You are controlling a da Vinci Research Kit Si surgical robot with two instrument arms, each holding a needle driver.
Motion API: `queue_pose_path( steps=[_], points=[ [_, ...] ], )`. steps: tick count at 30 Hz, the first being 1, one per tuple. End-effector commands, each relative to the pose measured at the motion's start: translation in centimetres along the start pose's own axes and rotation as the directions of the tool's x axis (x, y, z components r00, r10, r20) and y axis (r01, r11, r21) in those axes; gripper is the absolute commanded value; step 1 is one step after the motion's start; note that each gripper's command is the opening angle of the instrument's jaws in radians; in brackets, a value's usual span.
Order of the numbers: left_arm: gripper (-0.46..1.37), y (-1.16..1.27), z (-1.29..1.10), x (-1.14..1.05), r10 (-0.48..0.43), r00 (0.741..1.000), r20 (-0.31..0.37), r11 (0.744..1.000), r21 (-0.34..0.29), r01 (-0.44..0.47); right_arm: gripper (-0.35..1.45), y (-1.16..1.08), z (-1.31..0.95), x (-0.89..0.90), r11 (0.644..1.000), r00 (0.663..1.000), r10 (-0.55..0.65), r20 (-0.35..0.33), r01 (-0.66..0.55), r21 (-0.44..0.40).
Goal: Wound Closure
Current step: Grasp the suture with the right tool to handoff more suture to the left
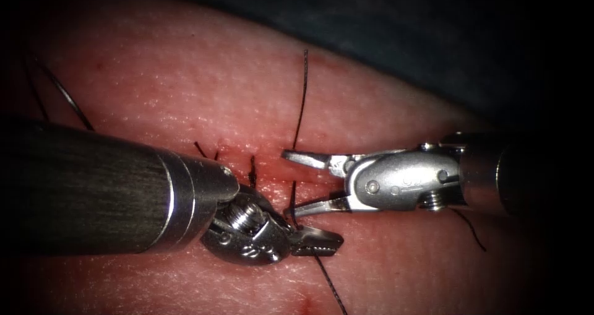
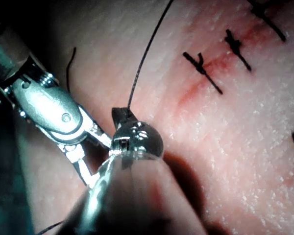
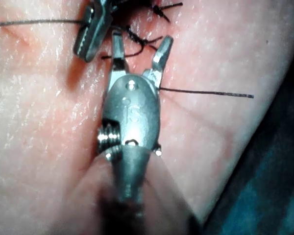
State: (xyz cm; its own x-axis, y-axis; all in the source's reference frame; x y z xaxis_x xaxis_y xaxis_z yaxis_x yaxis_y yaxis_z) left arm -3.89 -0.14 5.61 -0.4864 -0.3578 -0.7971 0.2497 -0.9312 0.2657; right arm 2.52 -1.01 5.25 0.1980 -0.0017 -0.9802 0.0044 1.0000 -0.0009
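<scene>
Jaws of the left tool (image 1: 315, 241) clamp the thread (image 1: 301, 98); the right tool (image 1: 296, 184) gapes wide, empty, beside three stitches (image 2: 202, 68).

Setting: surgical training bench, laboratory. Evidence: slab of tissue (image 1: 204, 86) with a stitched cut (image 2: 213, 66) and dark thread (image 1: 301, 98); two wristed metal instrument tips on long shafts; dark drape (image 3: 264, 186) beyond the tissue's edge.

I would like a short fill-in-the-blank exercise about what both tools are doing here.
1. The right hand has its jaws ____.
2. The left hand is shut on the ____.
3. The right hand's jaws stand on either side of the ____.
4. The tissue already carries finished ____.

Missing words: open; thread; thread; stitches
</scene>
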Motion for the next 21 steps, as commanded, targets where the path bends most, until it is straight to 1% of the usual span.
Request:
queue_pose_path(
  steps=[1, 2, 4, 5, 7, 8, 14, 21],
  points=[
    [-0.35, 0.0, 0.0, 0.0, -0.006, 1.0, 0.0, 1.0, -0.004, 0.006, 0.59, -0.01, -0.01, 0.01, 1.0, 1.0, -0.007, -0.002, 0.007, 0.007],
    [-0.35, 0.0, 0.0, 0.0, -0.006, 1.0, -0.001, 1.0, -0.004, 0.006, 0.45, -0.02, -0.01, 0.02, 1.0, 1.0, -0.007, -0.006, 0.008, 0.012],
    [-0.35, 0.0, 0.01, 0.0, -0.006, 1.0, -0.001, 1.0, -0.004, 0.006, 0.06, -0.04, -0.01, 0.03, 1.0, 1.0, -0.008, -0.011, 0.008, 0.019],
    [-0.35, 0.0, 0.01, 0.0, -0.005, 1.0, -0.001, 1.0, -0.004, 0.005, -0.04, -0.04, -0.01, 0.04, 1.0, 1.0, -0.008, -0.012, 0.008, 0.02],
    [-0.35, 0.0, 0.02, 0.01, -0.005, 1.0, -0.001, 1.0, -0.004, 0.005, -0.31, -0.05, 0.0, 0.04, 1.0, 1.0, -0.008, -0.012, 0.008, 0.02],
    [-0.35, 0.01, 0.03, 0.01, -0.004, 1.0, 0.0, 1.0, -0.004, 0.004, -0.35, -0.05, 0.0, 0.04, 1.0, 1.0, -0.009, -0.015, 0.009, 0.019],
    [-0.35, 0.05, 0.05, 0.02, -0.003, 1.0, -0.003, 1.0, -0.004, 0.003, -0.35, -0.07, -0.02, -0.01, 0.999, 0.999, -0.022, -0.03, 0.023, 0.039],
    [-0.35, 0.05, 0.05, 0.02, -0.007, 1.0, -0.006, 1.0, -0.005, 0.007, -0.35, -0.07, -0.04, -0.01, 0.996, 0.997, -0.077, -0.015, 0.078, 0.046]
  ],
)
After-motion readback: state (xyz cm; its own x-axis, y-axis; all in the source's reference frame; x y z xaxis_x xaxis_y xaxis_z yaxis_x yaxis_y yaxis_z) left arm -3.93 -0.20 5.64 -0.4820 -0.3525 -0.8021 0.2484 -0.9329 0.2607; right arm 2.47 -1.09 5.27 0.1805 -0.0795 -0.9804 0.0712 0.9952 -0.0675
